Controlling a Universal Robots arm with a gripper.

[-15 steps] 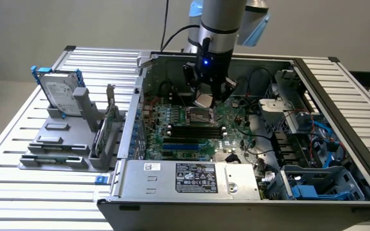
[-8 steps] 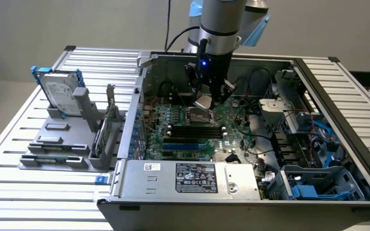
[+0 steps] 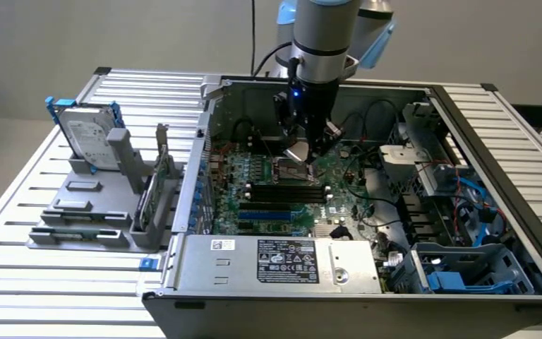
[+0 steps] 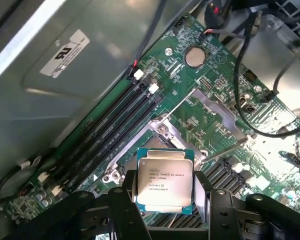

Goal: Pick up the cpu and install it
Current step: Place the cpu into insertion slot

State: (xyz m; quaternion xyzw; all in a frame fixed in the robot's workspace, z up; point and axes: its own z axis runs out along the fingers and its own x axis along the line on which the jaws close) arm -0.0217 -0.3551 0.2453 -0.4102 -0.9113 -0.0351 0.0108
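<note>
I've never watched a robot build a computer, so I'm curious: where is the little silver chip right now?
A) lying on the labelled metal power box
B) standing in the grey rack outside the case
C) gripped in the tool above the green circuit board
C: the silver chip is clamped between the tool's two dark fingers, raised over the green circuit board.

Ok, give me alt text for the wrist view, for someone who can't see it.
The gripper holds the cpu, a small silver-topped square chip, between its two black fingers, close above the open socket of a green motherboard. Long black memory slots run beside the socket, and dark cables cross the board.
</note>
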